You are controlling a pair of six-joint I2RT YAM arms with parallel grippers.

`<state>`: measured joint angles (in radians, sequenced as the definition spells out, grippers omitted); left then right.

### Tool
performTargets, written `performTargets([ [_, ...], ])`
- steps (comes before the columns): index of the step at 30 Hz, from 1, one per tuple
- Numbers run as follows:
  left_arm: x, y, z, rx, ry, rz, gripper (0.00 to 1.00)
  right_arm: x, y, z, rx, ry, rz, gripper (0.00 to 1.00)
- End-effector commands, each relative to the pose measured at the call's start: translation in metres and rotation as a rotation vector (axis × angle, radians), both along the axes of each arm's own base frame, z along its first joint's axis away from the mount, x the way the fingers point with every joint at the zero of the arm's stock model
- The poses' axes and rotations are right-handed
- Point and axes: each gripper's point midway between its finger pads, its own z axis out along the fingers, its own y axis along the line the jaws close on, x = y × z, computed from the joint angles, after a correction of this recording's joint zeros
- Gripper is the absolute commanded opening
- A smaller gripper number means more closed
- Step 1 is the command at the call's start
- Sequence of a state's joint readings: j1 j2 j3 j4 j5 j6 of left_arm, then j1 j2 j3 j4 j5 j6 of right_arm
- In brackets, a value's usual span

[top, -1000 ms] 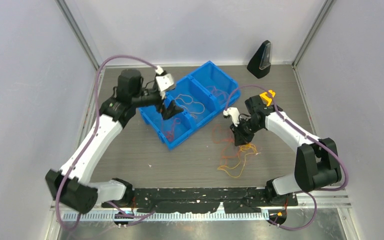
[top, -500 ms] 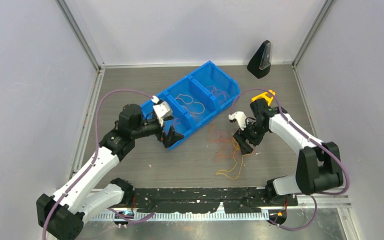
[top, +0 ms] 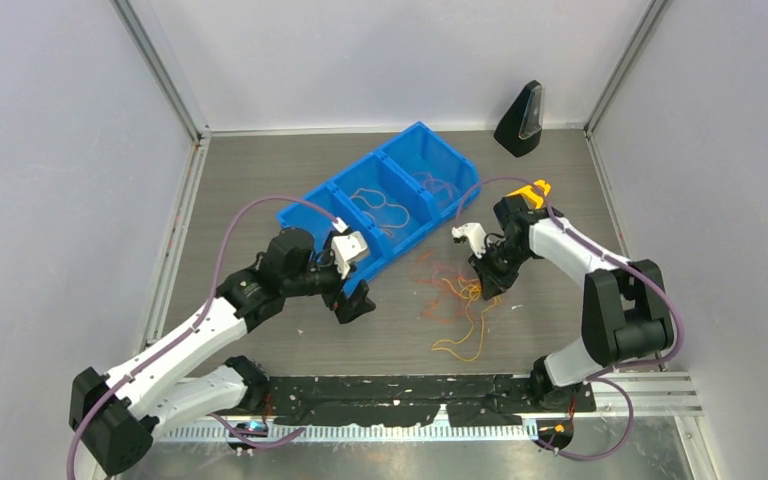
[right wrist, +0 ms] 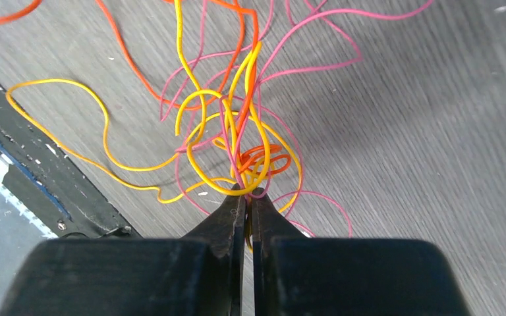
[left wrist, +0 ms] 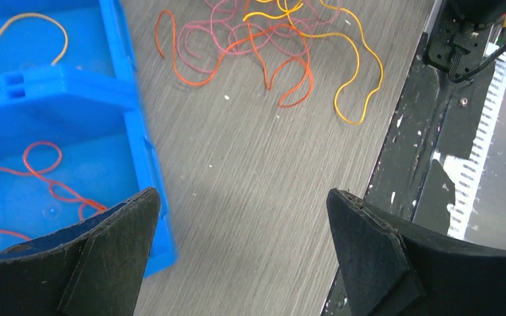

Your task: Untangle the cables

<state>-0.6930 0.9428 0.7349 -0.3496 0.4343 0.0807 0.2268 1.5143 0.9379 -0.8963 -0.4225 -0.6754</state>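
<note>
The cables lie as a loose tangle of orange-yellow, red and pinkish-purple strands on the table right of centre. My right gripper is down on the tangle's right side. In the right wrist view its jaws are shut, pinching yellow and pink strands of the cables at the tips. My left gripper hovers by the blue bin's near corner, left of the tangle, open wide with nothing between its fingers. The tangle lies ahead of it.
A blue three-compartment bin sits diagonally at the table's middle, with single cables inside: a red one in the near compartment, an orange one in the middle. A black wedge stands far right. A black strip lines the near edge.
My left arm pulled back from over the bin and now hangs low at its near corner, still open. My right gripper opened, shifted slightly and shut again on the tangle.
</note>
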Motion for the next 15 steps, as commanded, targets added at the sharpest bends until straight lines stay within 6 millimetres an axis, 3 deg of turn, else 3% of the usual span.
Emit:
performTargets([
  [1, 0.004, -0.021, 0.035, -0.048, -0.078, -0.045, 1.00, 0.004, 0.011, 0.041, 0.090, -0.129, 0.071, 0.06],
  [5, -0.016, -0.032, 0.022, -0.029, -0.173, -0.174, 1.00, -0.005, 0.021, 0.068, 0.180, -0.213, 0.094, 0.06],
  [9, -0.015, -0.041, 0.011, -0.080, -0.194, -0.191, 0.94, -0.006, 0.029, 0.096, 0.254, -0.336, 0.095, 0.06],
  [12, 0.000, -0.055, 0.003, -0.099, -0.145, -0.119, 0.86, -0.005, 0.029, 0.100, 0.252, -0.342, 0.046, 0.05],
  [15, 0.018, -0.068, -0.010, -0.089, -0.088, -0.054, 0.84, -0.004, 0.022, 0.089, 0.203, -0.286, 0.012, 0.05],
])
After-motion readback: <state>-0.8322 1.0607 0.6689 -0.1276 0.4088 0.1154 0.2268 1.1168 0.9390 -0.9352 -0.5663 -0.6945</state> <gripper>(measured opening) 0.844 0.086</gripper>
